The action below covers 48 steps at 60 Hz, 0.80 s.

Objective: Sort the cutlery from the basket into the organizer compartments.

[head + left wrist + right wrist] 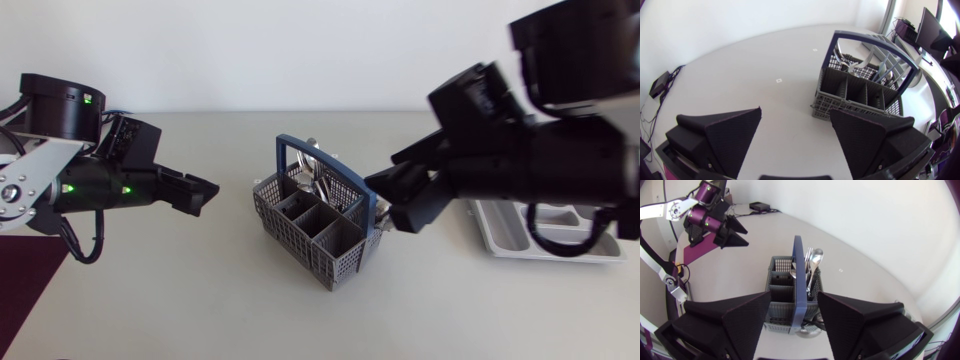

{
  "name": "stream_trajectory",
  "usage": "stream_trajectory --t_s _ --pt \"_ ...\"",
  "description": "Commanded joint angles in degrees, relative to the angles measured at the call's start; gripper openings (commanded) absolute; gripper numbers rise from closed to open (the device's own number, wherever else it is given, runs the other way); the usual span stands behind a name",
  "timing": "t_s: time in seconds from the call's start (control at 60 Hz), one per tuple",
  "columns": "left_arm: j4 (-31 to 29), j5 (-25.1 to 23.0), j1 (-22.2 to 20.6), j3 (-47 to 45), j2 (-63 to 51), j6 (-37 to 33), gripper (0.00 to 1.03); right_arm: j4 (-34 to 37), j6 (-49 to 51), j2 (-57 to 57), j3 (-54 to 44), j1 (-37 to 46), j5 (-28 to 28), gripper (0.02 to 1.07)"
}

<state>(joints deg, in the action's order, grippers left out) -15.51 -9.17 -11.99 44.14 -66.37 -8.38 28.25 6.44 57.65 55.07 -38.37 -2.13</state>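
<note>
Just ahead of right gripper (383, 203), fingers spread wide & empty: basket (340, 262) w/ cutlery (812, 262) upright inside. Left gripper (205, 196) likewise agape (nothing held), well apart from basket. Organizer (500, 235) partly under right arm.

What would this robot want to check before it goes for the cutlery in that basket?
1. Right gripper open and empty: ok.
2. Left gripper open, apart from the basket: ok.
3. Cutlery standing upright in the basket: ok.
4. Blue handle out of the right gripper's way: not ok, it lies straight ahead, beside the cutlery.
5. Organizer compartments free: cannot tell, the right arm hides most of it.
</note>
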Motion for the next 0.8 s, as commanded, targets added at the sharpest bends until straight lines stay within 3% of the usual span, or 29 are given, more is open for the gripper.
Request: stream_trajectory --t_s 0.0,0.15,0.383,0.417,0.517,0.617,0.783 --pt "0.92 -0.5 -1.81 -2.39 -0.6 -2.43 0.95 2.6 -0.72 -5.44 0.3 1.63 0.37 0.79" --pt "3.99 0.56 -4.45 -4.06 -0.52 -3.48 0.89 4.88 2.0 -11.68 -3.04 11.3 -2.79 0.56" --pt "4.96 1.17 -8.31 -3.71 -5.53 -3.57 0.54 1.98 7.45 -12.3 -11.83 30.99 -15.01 0.15" --pt "4.96 1.08 -8.58 -3.71 -6.84 -3.57 0.5 0.67 7.71 -11.68 -12.88 32.13 -15.71 0.15" --pt "4.96 0.03 -8.84 -3.1 -12.03 -3.57 0.22 -3.29 7.8 -7.2 -15.52 35.65 -18.35 0.13" --pt "6.54 -1.2 -8.58 -3.27 -14.23 -4.01 0.04 -7.77 6.83 -1.4 -16.75 36.35 -19.75 0.12" --pt "9.88 -2.26 -7.87 -3.27 -17.74 -4.27 0.04 -13.4 2.62 13.46 -13.5 35.47 -22.74 0.1"
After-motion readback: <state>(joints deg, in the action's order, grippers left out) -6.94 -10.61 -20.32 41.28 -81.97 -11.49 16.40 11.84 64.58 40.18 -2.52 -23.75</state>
